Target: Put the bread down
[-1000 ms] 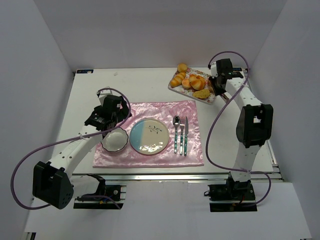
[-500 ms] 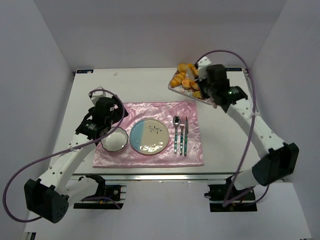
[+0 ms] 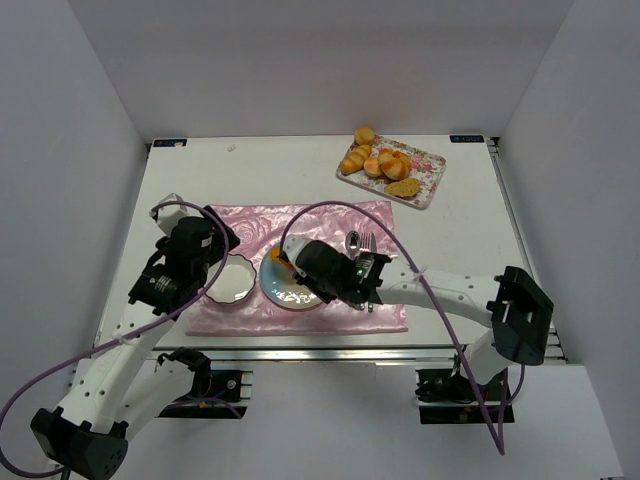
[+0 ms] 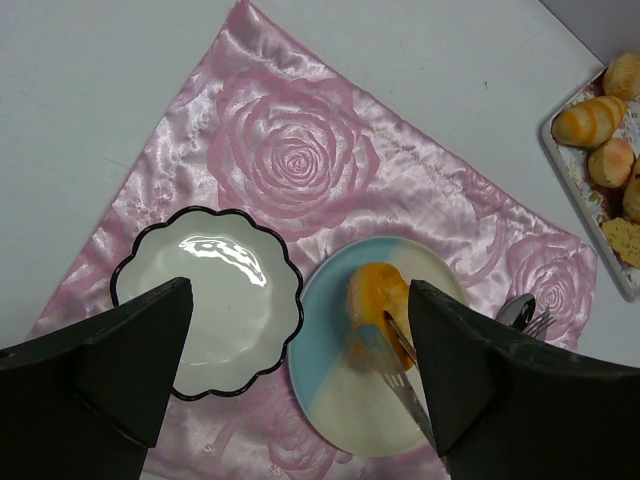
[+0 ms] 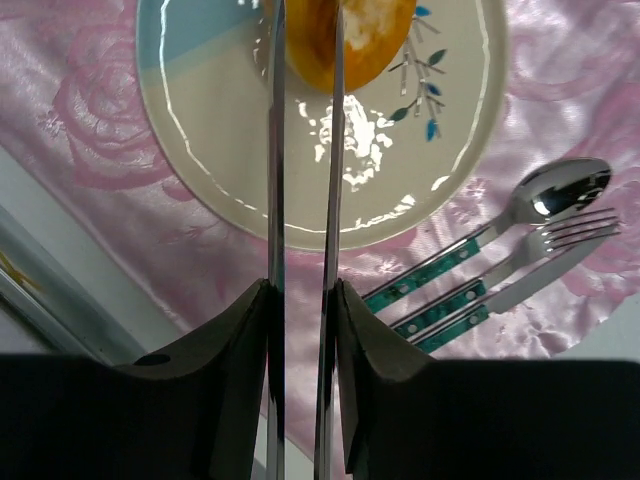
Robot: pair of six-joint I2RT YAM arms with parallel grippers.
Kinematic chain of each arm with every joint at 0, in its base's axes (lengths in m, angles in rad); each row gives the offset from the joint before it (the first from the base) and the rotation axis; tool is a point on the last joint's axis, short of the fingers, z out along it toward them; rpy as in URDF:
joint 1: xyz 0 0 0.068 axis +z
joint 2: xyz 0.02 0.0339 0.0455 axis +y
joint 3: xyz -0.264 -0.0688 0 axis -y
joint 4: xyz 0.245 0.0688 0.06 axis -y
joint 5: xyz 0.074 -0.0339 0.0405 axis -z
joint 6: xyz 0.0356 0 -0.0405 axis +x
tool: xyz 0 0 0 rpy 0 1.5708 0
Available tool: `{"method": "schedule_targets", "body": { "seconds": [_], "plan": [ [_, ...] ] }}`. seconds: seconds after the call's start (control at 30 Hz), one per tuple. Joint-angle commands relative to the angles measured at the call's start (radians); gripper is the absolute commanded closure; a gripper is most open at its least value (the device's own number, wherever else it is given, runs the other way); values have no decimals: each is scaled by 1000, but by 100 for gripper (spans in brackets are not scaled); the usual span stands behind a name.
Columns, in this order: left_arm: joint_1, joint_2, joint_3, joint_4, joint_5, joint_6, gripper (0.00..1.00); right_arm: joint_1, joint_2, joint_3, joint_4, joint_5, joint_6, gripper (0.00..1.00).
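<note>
Item: bread roll (image 5: 350, 40), pinched in metal tongs held between the narrow-set fingers (image 5: 276, 200) of the right end effector (image 5: 305, 30), over the blue half of the plate (image 5: 330, 170); advised handling: settle it fully, part fingers gently, lift straight clear; left end effector (image 4: 300, 340) wide, empty.

A pink rose-patterned placemat (image 3: 330, 222) lies on the white tabletop (image 3: 290, 165). A white bowl (image 3: 229, 279) with a dark scalloped rim sits on the placemat's left part. A spoon (image 5: 545, 195) and fork (image 5: 575, 228) with teal handles lie side by side on its right part.
</note>
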Motion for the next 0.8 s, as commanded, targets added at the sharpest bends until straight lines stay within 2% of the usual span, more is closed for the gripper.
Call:
{"method": "schedule_targets", "body": {
  "seconds": [0.0, 0.2, 0.3, 0.43, 0.6, 0.7, 0.77],
  "plan": [
    [-2, -14, -10, -20, -11, -10, 2, 41, 26, 37, -3, 62, 69, 74],
    [-2, -4, -7, -20, -5, -2, 2, 68, -1, 37, -1, 36, 88, 38],
    [-2, -4, -9, -15, -7, -1, 2, 68, -49, 25, 19, 24, 86, 32],
    [-2, -2, -6, -12, -7, 2, 2, 66, -105, 17, 43, 32, 85, 32],
    [-2, 4, 0, -1, -1, 7, 2, 36, -190, 28, 46, 138, 100, 31],
    [-2, 15, 4, 12, 10, 21, 2, -73, -239, 25, 57, 115, 129, 32],
    [-2, 26, 8, 29, 16, 28, 2, -214, -262, 5, 74, 34, 131, 32]
  ]
}}
